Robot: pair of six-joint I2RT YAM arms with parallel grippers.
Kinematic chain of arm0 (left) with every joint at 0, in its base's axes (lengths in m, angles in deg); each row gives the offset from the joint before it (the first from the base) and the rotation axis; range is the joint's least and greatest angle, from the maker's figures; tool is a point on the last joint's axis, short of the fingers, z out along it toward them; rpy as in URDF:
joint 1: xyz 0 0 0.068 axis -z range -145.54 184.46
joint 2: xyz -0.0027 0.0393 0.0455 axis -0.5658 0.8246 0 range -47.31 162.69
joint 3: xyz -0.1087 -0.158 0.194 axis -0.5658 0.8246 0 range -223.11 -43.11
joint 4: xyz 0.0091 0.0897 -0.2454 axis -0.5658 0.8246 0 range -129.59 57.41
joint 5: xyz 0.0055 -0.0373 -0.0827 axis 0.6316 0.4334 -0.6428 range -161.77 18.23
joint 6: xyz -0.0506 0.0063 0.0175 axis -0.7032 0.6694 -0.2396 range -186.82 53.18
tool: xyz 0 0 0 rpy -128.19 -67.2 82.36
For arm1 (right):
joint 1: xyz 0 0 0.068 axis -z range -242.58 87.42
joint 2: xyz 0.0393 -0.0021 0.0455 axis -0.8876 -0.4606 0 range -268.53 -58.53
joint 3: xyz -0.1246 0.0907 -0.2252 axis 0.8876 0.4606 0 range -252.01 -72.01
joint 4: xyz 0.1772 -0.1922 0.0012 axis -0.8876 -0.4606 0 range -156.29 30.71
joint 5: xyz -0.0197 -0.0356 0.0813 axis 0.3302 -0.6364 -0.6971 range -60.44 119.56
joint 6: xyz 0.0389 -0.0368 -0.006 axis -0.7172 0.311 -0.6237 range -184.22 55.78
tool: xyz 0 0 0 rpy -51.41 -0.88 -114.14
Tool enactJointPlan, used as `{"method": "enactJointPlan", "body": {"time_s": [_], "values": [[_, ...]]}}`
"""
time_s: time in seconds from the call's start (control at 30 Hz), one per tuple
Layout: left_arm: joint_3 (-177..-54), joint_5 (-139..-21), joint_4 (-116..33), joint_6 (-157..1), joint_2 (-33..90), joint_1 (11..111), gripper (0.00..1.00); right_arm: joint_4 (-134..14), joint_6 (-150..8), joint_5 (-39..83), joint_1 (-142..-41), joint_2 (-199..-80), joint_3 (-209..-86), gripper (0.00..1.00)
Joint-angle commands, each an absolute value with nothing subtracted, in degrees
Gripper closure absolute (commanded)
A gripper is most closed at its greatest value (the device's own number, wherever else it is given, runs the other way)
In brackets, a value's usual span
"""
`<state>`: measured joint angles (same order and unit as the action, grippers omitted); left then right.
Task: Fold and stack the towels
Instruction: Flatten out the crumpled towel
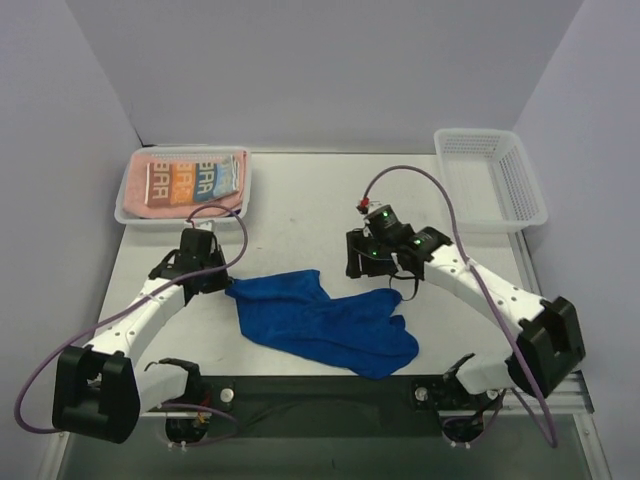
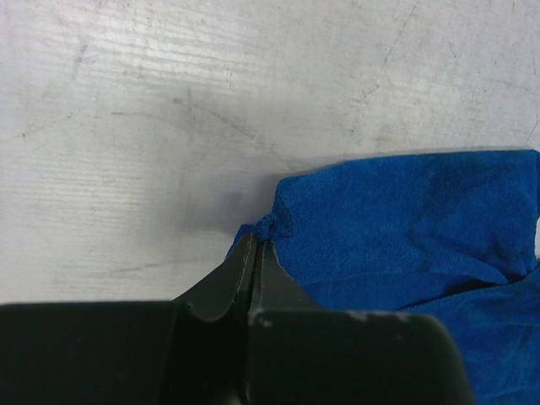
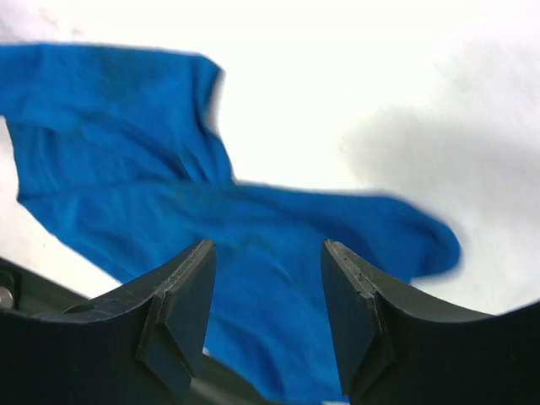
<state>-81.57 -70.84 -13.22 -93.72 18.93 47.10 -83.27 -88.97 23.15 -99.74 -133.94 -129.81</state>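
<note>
A royal-blue towel [image 1: 320, 322] lies crumpled and spread on the table's near middle. My left gripper [image 1: 231, 287] is shut on its left corner, and the left wrist view shows the jaws [image 2: 257, 239] pinching a bunched tip of the blue towel [image 2: 405, 219]. My right gripper [image 1: 372, 270] hovers over the towel's far right edge. Its jaws [image 3: 268, 253] stand open and empty, with the blue towel [image 3: 253, 228] below them. The grey, orange and blue towel [image 1: 195, 180] lies folded on the salmon-pink towel [image 1: 135, 172] in the left basket.
The white mesh basket [image 1: 122, 212] holding the two folded towels stands at the back left. A second white mesh basket [image 1: 490, 180] stands empty at the back right. Purple cables loop above both arms.
</note>
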Motion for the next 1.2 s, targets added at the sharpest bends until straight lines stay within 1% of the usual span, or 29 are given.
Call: {"method": "enactJointPlan", "body": {"time_s": [0.0,0.13,0.3,0.47,0.67,0.7,0.77,0.8,0.87,0.9,1.03,1.13,1.17], "values": [[-80.20,-73.35,-14.19,-93.81,16.33,46.85,1.00,-77.23,-88.11,22.27,-102.21,-144.18,-134.93,0.48],[-78.45,-72.57,-13.66,-93.46,14.31,46.94,1.00,-73.09,-94.51,23.84,-103.35,-153.17,-140.11,0.51],[-78.00,-72.21,-13.05,-93.19,12.20,47.02,1.00,-67.38,-99.54,23.94,-103.71,-161.25,-141.96,0.55],[-78.09,-72.21,-13.05,-93.02,11.93,47.03,1.00,-64.84,-103.49,23.24,-104.15,-166.88,-142.76,0.58],[-78.18,-72.21,-13.05,-92.84,11.93,47.11,1.00,-61.49,-104.91,21.13,-104.85,-170.49,-142.67,0.59],[-78.09,-72.21,-13.05,-92.75,12.02,47.11,1.00,-61.40,-105.00,21.04,-104.94,-170.76,-142.76,0.62],[-78.09,-72.21,-13.22,-92.67,12.11,47.20,1.00,-60.96,-104.74,20.95,-104.94,-170.76,-142.76,0.67],[-78.44,-72.21,-13.22,-92.66,12.28,47.20,1.00,-60.87,-104.04,21.03,-104.85,-170.59,-142.85,0.76],[-79.40,-72.21,-13.13,-92.14,12.55,47.11,1.00,-60.96,-102.89,20.77,-104.41,-169.28,-143.20,0.90],[-79.93,-72.38,-13.13,-92.05,12.72,47.11,1.00,-60.96,-102.45,20.60,-103.63,-168.49,-143.29,0.99],[-84.67,-75.10,-13.14,-91.61,13.34,47.20,1.00,-62.61,-96.76,22.17,-100.55,-162.34,-144.07,1.00],[-90.12,-77.13,-13.22,-91.35,12.90,47.55,1.00,-63.85,-90.96,25.24,-99.67,-154.44,-144.34,1.00],[-91.18,-76.96,-14.01,-91.00,12.55,47.99,1.00,-63.86,-86.76,26.21,-99.75,-150.50,-143.65,1.00]]}}
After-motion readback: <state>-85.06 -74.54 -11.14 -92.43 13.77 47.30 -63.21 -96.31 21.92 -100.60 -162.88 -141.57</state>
